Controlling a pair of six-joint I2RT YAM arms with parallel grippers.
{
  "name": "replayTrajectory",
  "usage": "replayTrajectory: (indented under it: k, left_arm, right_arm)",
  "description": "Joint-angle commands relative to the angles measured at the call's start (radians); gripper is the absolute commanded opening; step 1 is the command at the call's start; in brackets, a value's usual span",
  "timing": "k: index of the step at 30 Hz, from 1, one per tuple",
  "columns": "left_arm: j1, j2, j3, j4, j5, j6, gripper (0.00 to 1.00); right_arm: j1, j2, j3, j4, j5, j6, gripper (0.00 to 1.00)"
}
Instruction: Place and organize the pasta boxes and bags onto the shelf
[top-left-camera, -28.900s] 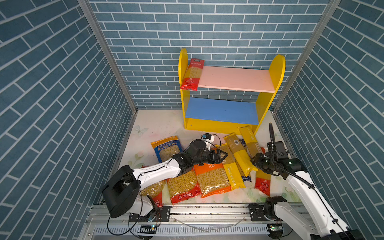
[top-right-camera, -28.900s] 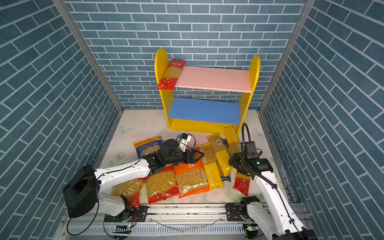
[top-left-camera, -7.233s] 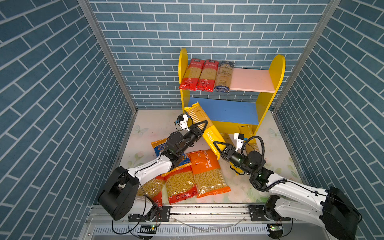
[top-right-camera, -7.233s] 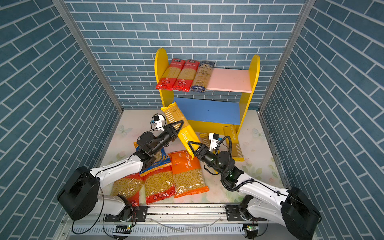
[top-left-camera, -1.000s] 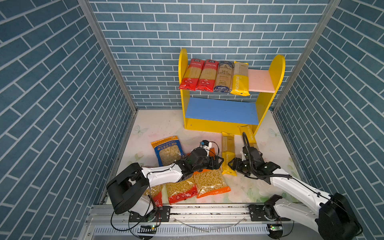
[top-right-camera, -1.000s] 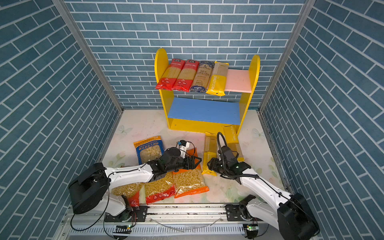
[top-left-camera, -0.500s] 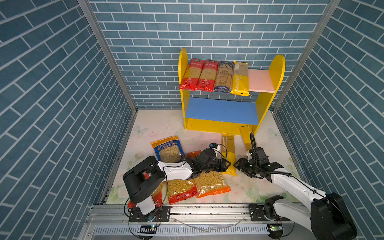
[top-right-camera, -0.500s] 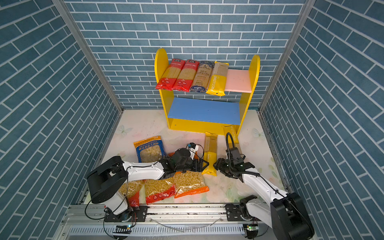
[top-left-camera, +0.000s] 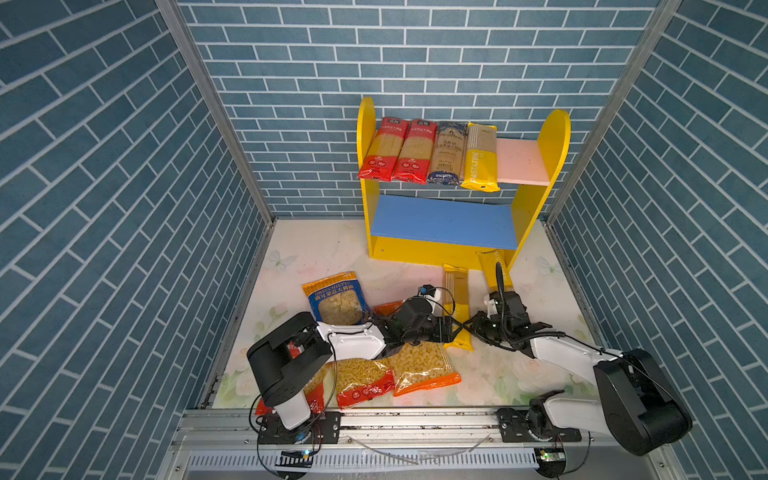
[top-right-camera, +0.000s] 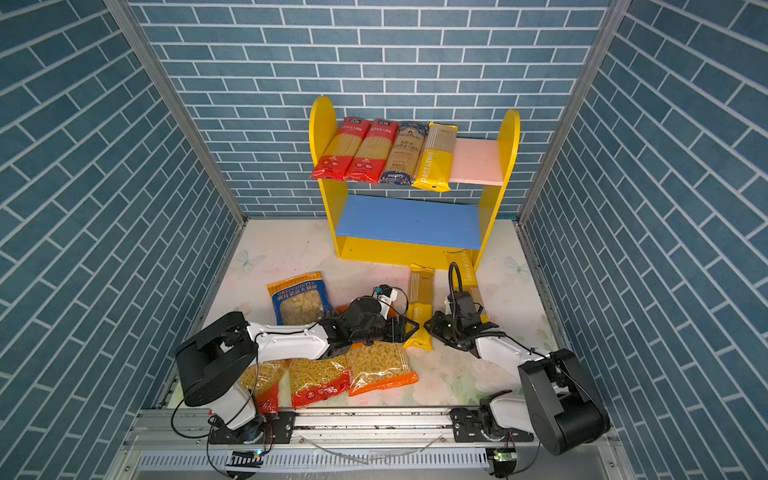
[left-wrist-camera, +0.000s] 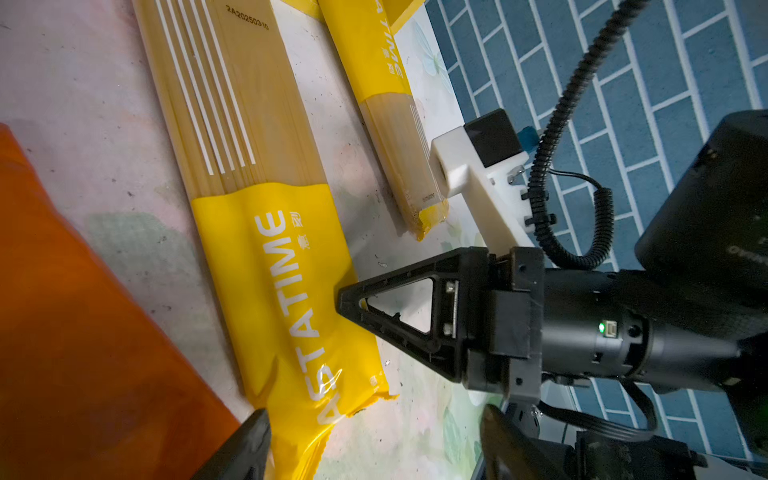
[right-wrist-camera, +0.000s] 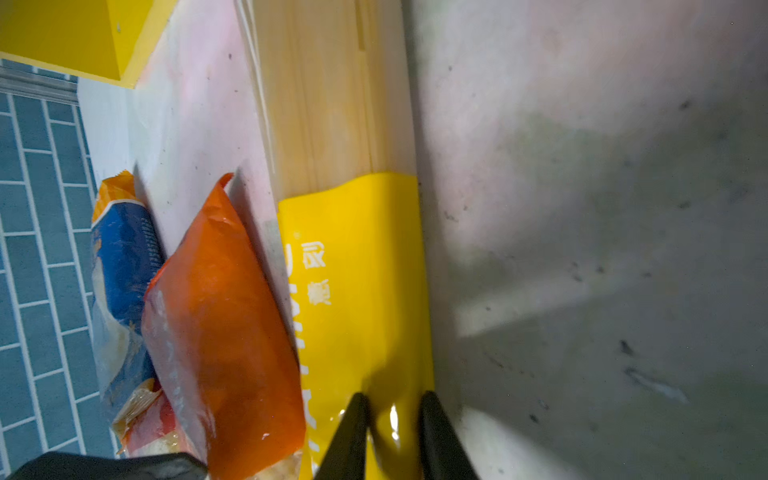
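A yellow PASTATIME spaghetti pack (top-left-camera: 456, 305) (top-right-camera: 419, 307) lies on the floor in front of the shelf (top-left-camera: 536, 216) (top-right-camera: 494, 199). My right gripper (top-left-camera: 467, 329) (right-wrist-camera: 392, 432) is shut on the edge of its near yellow end (left-wrist-camera: 291, 291). My left gripper (top-left-camera: 449, 330) (left-wrist-camera: 374, 440) is open on the pack's other side, its fingers straddling the end corner. A second yellow pack (top-left-camera: 492, 266) (left-wrist-camera: 386, 83) lies by the shelf's right foot. Two red, a dark blue and a yellow spaghetti pack (top-left-camera: 480, 158) lie side by side on the pink upper board. The blue lower board (top-left-camera: 440, 220) is bare.
A blue short-pasta bag (top-left-camera: 336, 299) lies behind my left arm. An orange bag (top-left-camera: 424, 365) (right-wrist-camera: 216, 324) and a red bag (top-left-camera: 361, 380) lie under my left arm, another red bag by its base (top-left-camera: 316, 392). Blue brick walls enclose three sides.
My right gripper has closed on the near end of the yellow pack. My left gripper has slid right up to the same end and stayed open.
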Motion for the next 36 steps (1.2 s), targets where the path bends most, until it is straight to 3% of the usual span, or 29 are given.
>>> replayTrajectory:
  k: [1, 5, 11, 17, 25, 32, 36]
  left_arm:
    - [-0.002, -0.039, -0.009, 0.005, -0.007, 0.003, 0.80]
    - [-0.001, -0.075, -0.002, -0.018, -0.016, 0.010, 0.80]
    - [0.020, -0.147, -0.048, 0.040, -0.040, -0.021, 0.80]
    - [0.094, -0.179, -0.196, 0.301, -0.042, -0.233, 0.81]
    - [0.147, -0.103, -0.320, 0.685, -0.047, -0.458, 0.85]
    - [0.150, -0.009, -0.342, 0.910, -0.068, -0.540, 0.90]
    - [0.149, -0.006, -0.347, 0.956, -0.085, -0.532, 0.90]
  right_arm:
    - [0.000, -0.075, -0.017, 0.084, -0.031, -0.018, 0.10]
    - [0.000, -0.153, -0.005, 0.075, -0.029, 0.018, 0.01]
    - [0.000, -0.244, 0.049, 0.083, -0.051, 0.107, 0.00]
    - [0.029, -0.296, 0.123, 0.150, -0.068, 0.175, 0.00]
    - [0.208, -0.263, 0.272, 0.205, -0.078, 0.108, 0.00]
    - [0.304, -0.222, 0.333, 0.291, -0.124, 0.112, 0.00]
    - [0.320, -0.225, 0.302, 0.353, -0.136, 0.181, 0.00]
